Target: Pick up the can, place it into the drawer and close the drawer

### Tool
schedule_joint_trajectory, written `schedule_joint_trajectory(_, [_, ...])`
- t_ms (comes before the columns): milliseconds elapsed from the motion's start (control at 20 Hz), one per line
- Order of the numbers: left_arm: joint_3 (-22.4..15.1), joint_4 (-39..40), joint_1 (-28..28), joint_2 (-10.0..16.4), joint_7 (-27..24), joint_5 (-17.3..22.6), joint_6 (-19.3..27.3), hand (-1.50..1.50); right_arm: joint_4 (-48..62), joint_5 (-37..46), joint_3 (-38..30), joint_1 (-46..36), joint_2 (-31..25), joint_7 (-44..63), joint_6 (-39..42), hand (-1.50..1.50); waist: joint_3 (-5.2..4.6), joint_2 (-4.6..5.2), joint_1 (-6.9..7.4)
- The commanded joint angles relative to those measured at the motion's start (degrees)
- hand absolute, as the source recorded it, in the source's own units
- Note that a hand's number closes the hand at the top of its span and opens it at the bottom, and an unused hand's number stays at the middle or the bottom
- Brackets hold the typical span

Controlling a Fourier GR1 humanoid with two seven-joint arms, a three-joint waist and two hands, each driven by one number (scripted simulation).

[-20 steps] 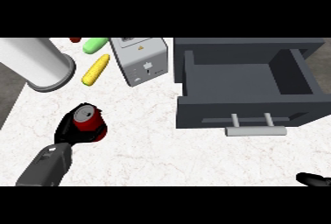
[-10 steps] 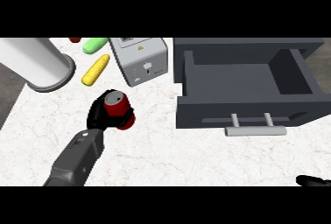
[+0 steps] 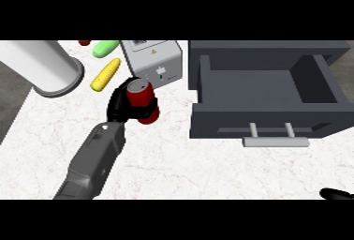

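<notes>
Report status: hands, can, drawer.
Left hand shut on can, left of the open drawer. Right hand barely showing at lower right edge. Grey box close behind can, beside drawer.

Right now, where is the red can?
In the head view the can is left of centre, held in the left hand, just below the grey box and left of the open drawer.

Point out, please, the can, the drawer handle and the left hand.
can point(image 3: 140, 96), head view, its red side.
drawer handle point(image 3: 275, 142), head view, middle of the grey bar.
left hand point(image 3: 119, 108), head view, fingers round the can.
</notes>
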Motion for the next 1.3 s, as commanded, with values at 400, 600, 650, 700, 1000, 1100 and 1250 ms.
schedule_joint_trajectory(400, [-12.2,-24.64,-3.09,-1.05,23.61,5.56,6.0,1.5,-4.52,2.23,1.56,-0.28,0.85,4.56,-2.07,-1.5,-0.01,-0.15,0.24])
schedule_joint_trajectory(600, [-17.98,-31.46,-7.87,-1.05,31.96,8.03,13.45,1.5,-4.5,-2.83,-2.47,-0.6,-2.22,5.27,0.2,-1.5,0.0,-0.26,-0.18])
schedule_joint_trajectory(650, [-17.9,-26.18,-12.72,-1.05,31.17,9.54,14.95,1.5,-3.65,-0.6,-0.16,-0.55,-0.25,3.52,-0.48,-1.5,-0.01,0.12,-0.91])
schedule_joint_trajectory(700, [-17.98,-28.55,-13.53,-1.05,33.32,8.2,15.41,1.5,1.31,2.11,0.36,-4.48,-1.04,2.35,-1.67,-1.5,0.0,0.14,-0.19])
schedule_joint_trajectory(1000, [-17.64,-26.05,-21.86,-1.05,39.26,6.77,16.53,1.5,-3.04,1.14,0.15,-4.24,-1.21,5.82,-2.36,-1.5,-0.01,0.26,-0.7])
schedule_joint_trajectory(1100, [-20.74,-22.58,-24.79,-1.05,38.98,9.19,20.15,1.5,-1.88,2.28,1.83,-3.48,-0.16,3.62,-1.6,-1.5,0.0,0.37,-1.19])
schedule_joint_trajectory(1250, [-22.5,-19.23,-31.02,-1.05,41.41,11.15,23.02,1.5,3.07,-0.18,-1.37,-4.94,-1.66,0.56,-0.53,-1.5,0.05,0.49,-1.7])
